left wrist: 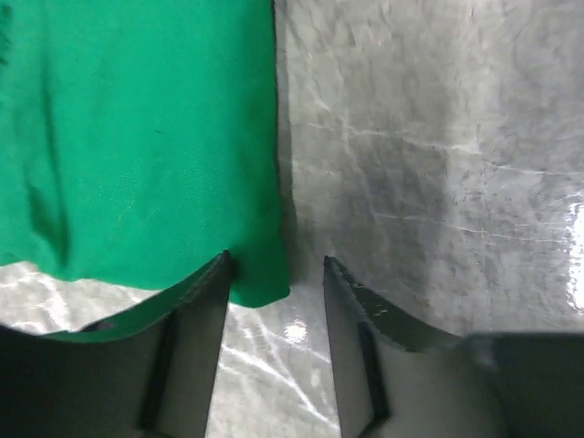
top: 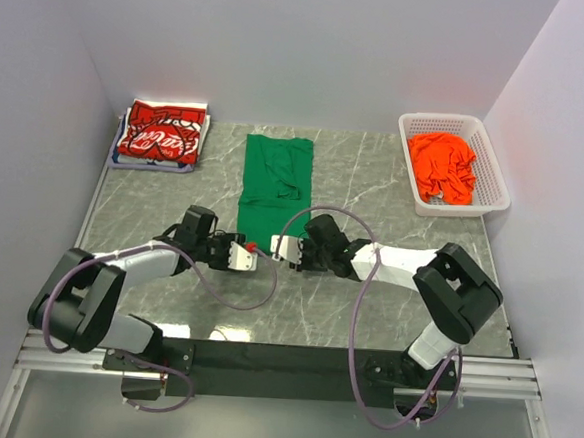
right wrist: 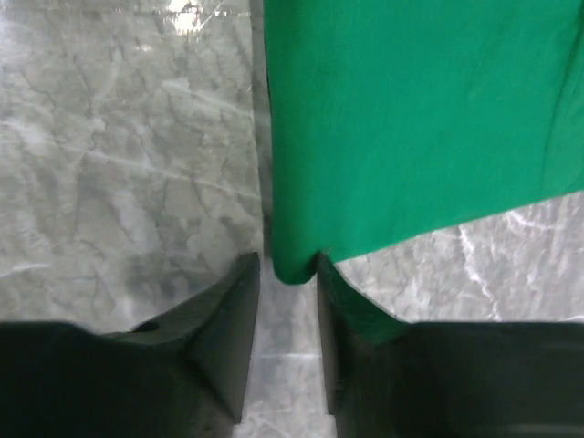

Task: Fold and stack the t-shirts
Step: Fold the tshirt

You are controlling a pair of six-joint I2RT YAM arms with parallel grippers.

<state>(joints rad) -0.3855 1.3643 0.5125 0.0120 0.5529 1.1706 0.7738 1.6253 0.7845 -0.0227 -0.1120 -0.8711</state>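
Two near corners of green t-shirt (top: 276, 183), a long strip on table (top: 365, 174), set for crosswise fold. Left gripper (left wrist: 276, 265) and right gripper (right wrist: 287, 260) fingers apart, a corner at each mouth, unpinched. Likely next: close both, carry hem toward collar.

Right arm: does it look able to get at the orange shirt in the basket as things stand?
Probably yes: the orange shirt lies uncovered in the open-topped basket on that arm's side, with nothing between. The right tool is at the green shirt's corner, though.

The red t-shirt (top: 143, 120) bears lettering (top: 167, 142) that reads "Coca-Cola".
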